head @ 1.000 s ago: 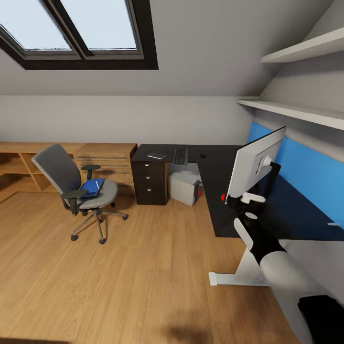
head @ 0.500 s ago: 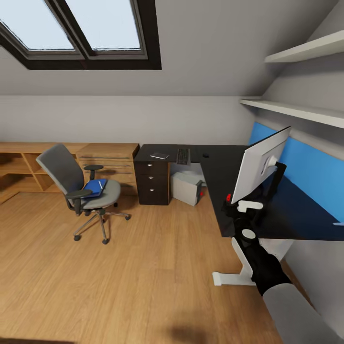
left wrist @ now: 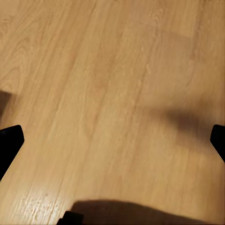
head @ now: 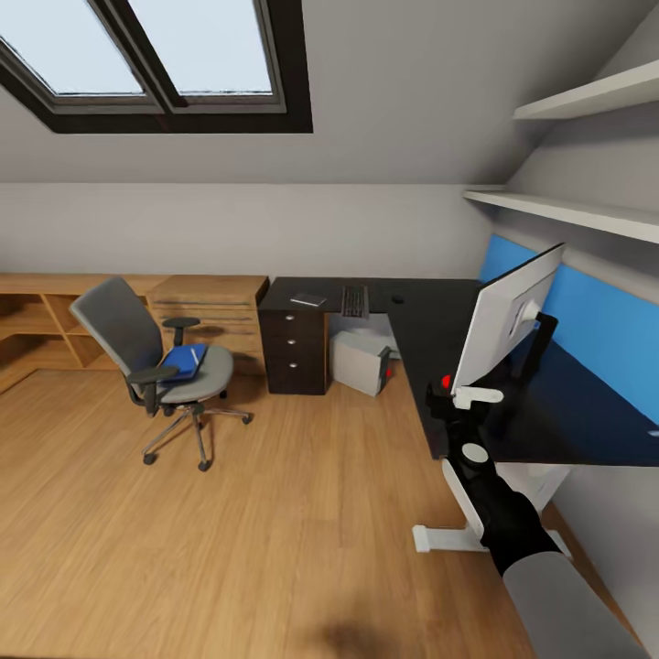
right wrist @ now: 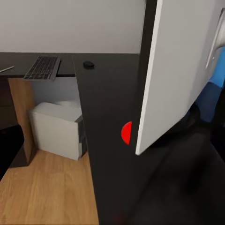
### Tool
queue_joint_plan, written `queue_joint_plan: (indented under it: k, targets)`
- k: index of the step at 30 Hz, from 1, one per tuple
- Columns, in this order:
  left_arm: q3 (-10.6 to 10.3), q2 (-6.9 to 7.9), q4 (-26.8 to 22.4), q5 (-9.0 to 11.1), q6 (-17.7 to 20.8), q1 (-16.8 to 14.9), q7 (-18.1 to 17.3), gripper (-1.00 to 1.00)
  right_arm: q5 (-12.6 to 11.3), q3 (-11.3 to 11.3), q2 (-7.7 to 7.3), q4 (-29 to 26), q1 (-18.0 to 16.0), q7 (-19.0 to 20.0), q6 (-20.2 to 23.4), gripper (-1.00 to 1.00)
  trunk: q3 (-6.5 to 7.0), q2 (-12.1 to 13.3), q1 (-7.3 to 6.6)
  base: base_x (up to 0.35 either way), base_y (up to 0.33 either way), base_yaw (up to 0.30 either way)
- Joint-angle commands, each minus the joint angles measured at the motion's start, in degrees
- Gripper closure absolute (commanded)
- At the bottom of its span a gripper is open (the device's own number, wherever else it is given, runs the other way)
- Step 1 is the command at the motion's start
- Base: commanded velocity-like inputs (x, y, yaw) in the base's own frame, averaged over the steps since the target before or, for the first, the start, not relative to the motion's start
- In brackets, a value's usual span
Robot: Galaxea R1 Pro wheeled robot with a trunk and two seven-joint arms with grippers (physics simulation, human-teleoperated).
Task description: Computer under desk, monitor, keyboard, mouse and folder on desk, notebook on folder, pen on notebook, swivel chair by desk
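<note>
— Where's the monitor (head: 506, 321)?
— On the worktop (head: 416, 329), tilted, my right gripper (head: 458, 395) at its lower corner; I can't tell those jaws' state.
— The left gripper (left wrist: 112, 140)?
— Spread wide over floor (left wrist: 108, 93), empty.
— Folder (head: 182, 360)?
— On the chair (head: 151, 357).

Mid-frame, a black desk (head: 430, 316) with a light grey computer (head: 359, 361) below it. At right, the monitor (head: 503, 320) shows a pale grey back against a bright blue panel (head: 595, 325). Left of centre, a grey chair (head: 151, 352) with black armrests carries a blue folder (head: 180, 361). The floor (head: 275, 531) is honey wood grain; upper left, the window frame (head: 174, 114) is dark brown.
</note>
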Motion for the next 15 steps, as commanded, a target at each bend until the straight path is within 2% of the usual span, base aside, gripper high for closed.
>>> queue_joint_plan:
  k: [1, 7, 11, 15]
  targets:
    - [-0.5, 0.04, 0.02, 0.35, -0.22, -0.03, 0.42, -1.0, -0.55, 0.28, -0.09, -0.07, -0.03, -0.48, 0.09, -1.0, -0.06, -0.04, 0.03, 0.251, 0.004, 0.0]
    - [-0.55, -0.02, 0.02, 0.33, -0.22, -0.01, 0.42, -1.0, -0.51, 0.23, -0.09, -0.05, 0.01, -0.94, 0.09, -1.0, -0.06, -0.04, 0.03, 0.163, 0.002, 0.0]
    - [-0.59, -0.04, 0.02, 0.33, -0.22, -0.03, 0.42, -1.0, -0.51, 0.2, -0.15, -0.03, 0.02, -2.7, 0.09, -1.0, -0.06, -0.04, 0.03, 0.059, 0.001, 0.0]
    - [-0.63, -0.05, 0.02, 0.32, -0.22, -0.03, 0.42, -1.0, -0.51, 0.18, -0.16, -0.03, 0.02, -4.07, 0.09, -1.0, -0.06, -0.04, 0.03, 0.184, 0.0, 0.0]
